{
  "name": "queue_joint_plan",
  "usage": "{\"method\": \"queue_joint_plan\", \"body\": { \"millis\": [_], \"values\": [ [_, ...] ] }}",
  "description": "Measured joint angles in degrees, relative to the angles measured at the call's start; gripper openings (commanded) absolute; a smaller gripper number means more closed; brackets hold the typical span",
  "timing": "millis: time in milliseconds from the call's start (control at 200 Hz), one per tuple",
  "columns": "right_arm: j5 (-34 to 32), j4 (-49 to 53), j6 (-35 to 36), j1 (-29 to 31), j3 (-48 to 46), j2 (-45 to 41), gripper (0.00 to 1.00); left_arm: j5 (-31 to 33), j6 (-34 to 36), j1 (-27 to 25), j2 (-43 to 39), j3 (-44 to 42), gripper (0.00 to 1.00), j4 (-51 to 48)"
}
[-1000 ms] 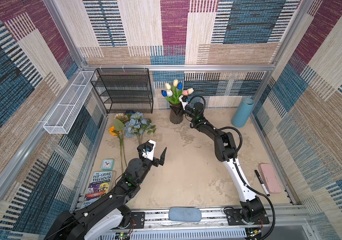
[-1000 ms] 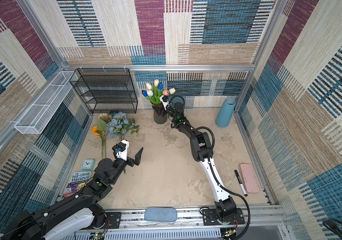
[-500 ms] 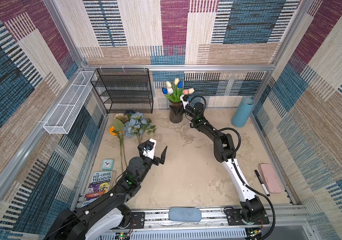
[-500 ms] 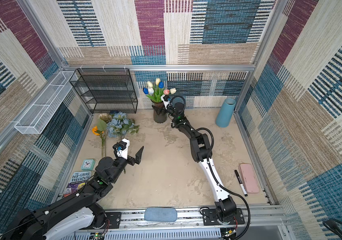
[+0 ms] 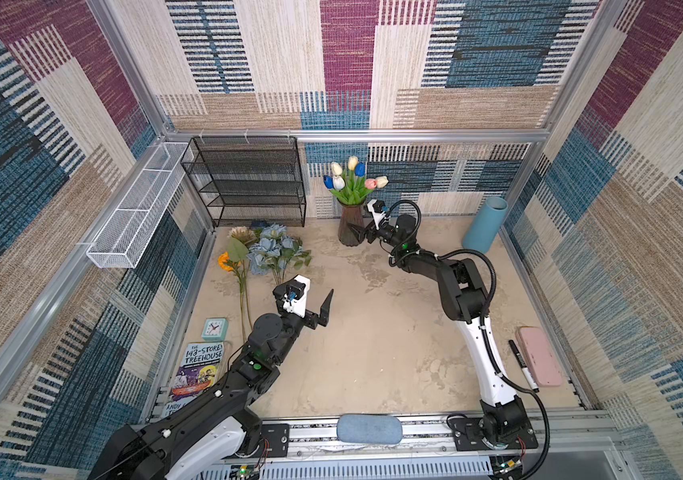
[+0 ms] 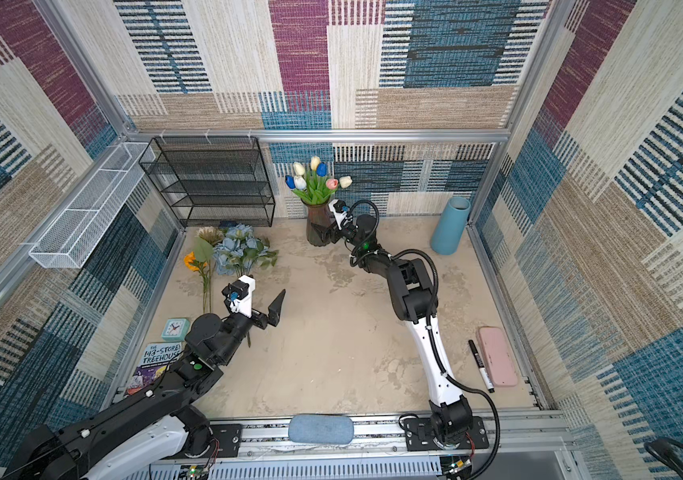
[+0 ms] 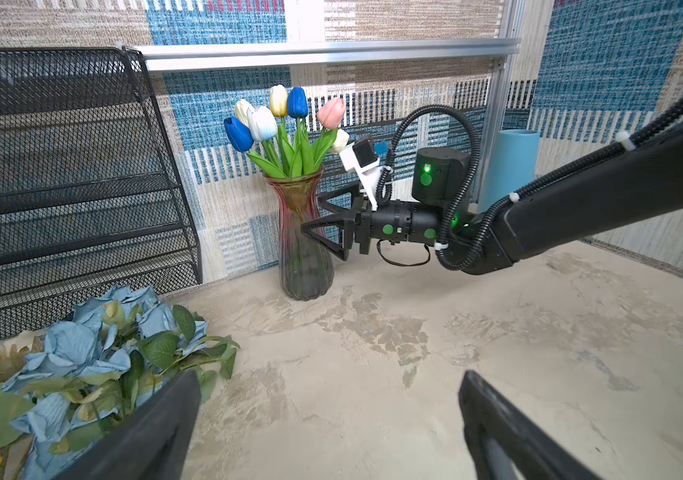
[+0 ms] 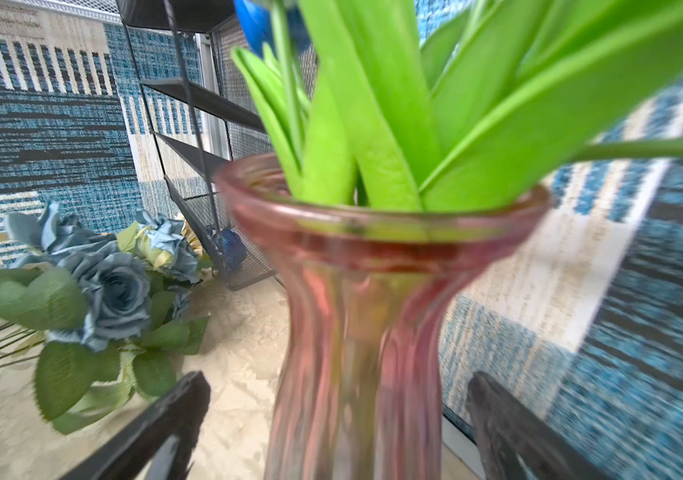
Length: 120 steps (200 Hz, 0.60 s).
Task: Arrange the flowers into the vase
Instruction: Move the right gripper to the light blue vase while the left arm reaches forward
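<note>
Although the counter (image 5: pixel 373 340) still bears flowers (image 5: pixel 237 249) at its far left, the task looks partly done: the vase (image 5: pixel 350 228), far centre, holds the tulips (image 5: pixel 352 185). The dusty-blue rose bunch (image 5: pixel 275 249), beige bloom (image 5: pixel 242 235) and orange bloom (image 5: pixel 225 262) lie flat. Open and empty, the right end effector (image 7: pixel 312 214) straddles the vase, the left end effector (image 5: pixel 305 302) hovers near the rose bunch
</note>
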<state>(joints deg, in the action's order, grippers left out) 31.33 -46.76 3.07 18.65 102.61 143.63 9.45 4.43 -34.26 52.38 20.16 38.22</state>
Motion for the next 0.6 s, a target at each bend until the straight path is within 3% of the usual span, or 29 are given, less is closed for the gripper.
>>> {"method": "queue_joint_plan", "body": {
  "millis": [170,311,446,601],
  "values": [
    [-3.2,-5.8,-0.3,-0.3,-25.9,-16.6,1.00,-2.6,0.0,0.0,2.6,2.8,1.00,-0.8],
    [-6.0,-6.4,-1.2,-2.6,-43.0,-35.2,1.00,-7.9,0.0,0.0,10.5,13.4,1.00,-3.3],
    [-7.5,-2.7,-4.7,-12.3,-48.7,-49.3,1.00,-15.3,0.0,-0.1,21.2,26.7,1.00,-7.6],
    [-10.1,10.7,-5.6,-22.6,-46.0,-58.0,1.00,-22.2,0.0,-2.1,33.4,42.1,1.00,-14.9]
  ]
}}
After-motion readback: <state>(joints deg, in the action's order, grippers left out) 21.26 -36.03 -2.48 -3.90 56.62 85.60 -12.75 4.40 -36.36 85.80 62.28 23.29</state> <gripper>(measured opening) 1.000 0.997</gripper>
